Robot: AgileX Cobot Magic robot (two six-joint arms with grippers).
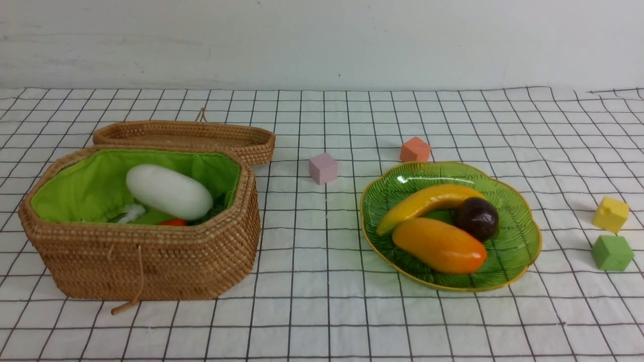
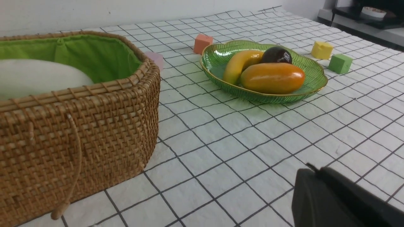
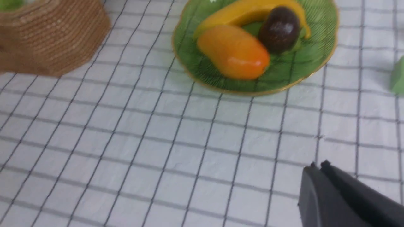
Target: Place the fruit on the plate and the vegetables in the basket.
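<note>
- both grippers are sitting closed and holding nothing: left gripper [image 2: 315, 171] is parked over bare cloth near the basket's front corner, right gripper [image 3: 317, 167] is moving over bare cloth on the near side of the plate
- looking outward from the right gripper, the plate [image 1: 523, 246] is lying at about 11 o'clock, with the mango [image 1: 439, 245] nearest, its long axis running roughly 10 to 4 in the front view
- banana [image 1: 427, 203] and mangosteen [image 1: 477, 217] are sitting behind it, all touching
- basket [image 1: 151, 261] is sitting at 9 o'clock, radish [image 1: 168, 192] on top, a bit of carrot [image 1: 173, 222] peeking out, cucumber I can't make out
- looks sorted to me, so nothing's left to reach for
</note>
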